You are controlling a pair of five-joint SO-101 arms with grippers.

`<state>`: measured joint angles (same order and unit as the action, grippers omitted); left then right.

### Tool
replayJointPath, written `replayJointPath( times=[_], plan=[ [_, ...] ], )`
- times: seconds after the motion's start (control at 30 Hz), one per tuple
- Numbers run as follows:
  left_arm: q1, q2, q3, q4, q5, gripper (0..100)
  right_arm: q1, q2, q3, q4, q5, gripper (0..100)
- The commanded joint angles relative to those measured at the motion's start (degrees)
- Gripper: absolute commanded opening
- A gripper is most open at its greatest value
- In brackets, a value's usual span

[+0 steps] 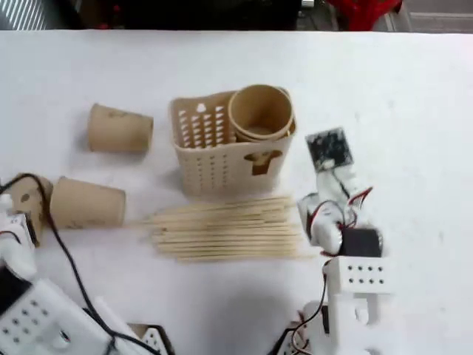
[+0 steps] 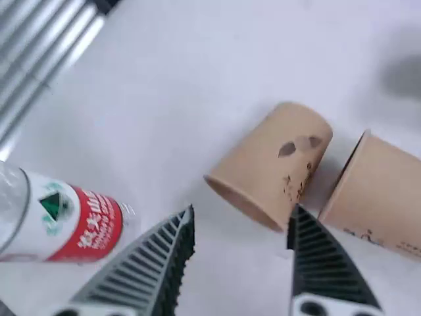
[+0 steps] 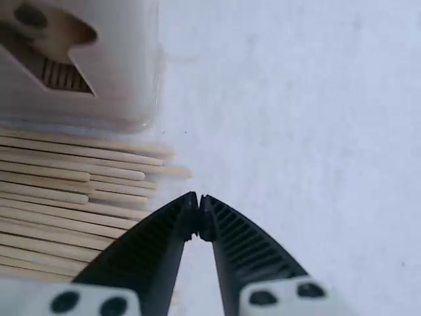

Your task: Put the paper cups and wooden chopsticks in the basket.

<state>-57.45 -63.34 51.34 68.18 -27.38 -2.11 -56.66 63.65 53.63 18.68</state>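
Note:
Stacked paper cups [image 1: 260, 111] stand in one end of the cream slotted basket [image 1: 214, 151]. Wooden chopsticks [image 1: 229, 229] lie in a pile in front of the basket. Three more paper cups lie on their sides: one [image 1: 118, 129] left of the basket, one [image 1: 87, 203] nearer the front, one [image 1: 26, 196] at the far left. My left gripper [image 2: 240, 220] is open just short of that far-left cup [image 2: 273, 164], beside its neighbour [image 2: 378, 197]. My right gripper [image 3: 197, 205] is shut and empty by the chopsticks' [image 3: 66, 191] ends, below the basket's corner [image 3: 85, 66].
A bottle with a red and white label [image 2: 59, 220] lies close to my left gripper. The right arm [image 1: 336, 225] stands right of the chopstick pile; the left arm [image 1: 15, 244] and its black cable [image 1: 66, 259] are at the front left. Open table lies beyond the basket.

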Motion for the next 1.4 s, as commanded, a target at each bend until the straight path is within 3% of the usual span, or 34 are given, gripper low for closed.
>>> replayJointPath(
  times=[0.0, 0.23, 0.43, 1.03, 1.23, 1.37],
  plan=[
    [-2.2, 5.3, 1.6, -2.2, -0.4, 28, 0.5, -2.8, 3.5, -4.0, 4.2, 2.1],
    [-1.9, 18.7, 2.1, -6.2, -0.7, 28, 0.4, -5.8, 11.4, -5.1, 4.7, 2.1],
    [3.1, 27.6, 2.0, -11.6, 7.5, 28, 0.0, -9.9, 16.4, -10.2, 4.8, 2.1],
    [4.0, 36.1, 3.7, -28.4, 9.8, 28, 0.0, -12.0, 17.4, -10.2, 4.8, 2.1],
    [4.0, 37.4, 3.8, -31.9, 9.8, 14, 0.0, -12.4, 18.2, -10.6, 4.8, 2.1],
    [4.0, 37.5, 3.6, -32.7, 9.6, 11, 0.0, -12.4, 18.2, -10.6, 4.8, 2.1]
  ],
)
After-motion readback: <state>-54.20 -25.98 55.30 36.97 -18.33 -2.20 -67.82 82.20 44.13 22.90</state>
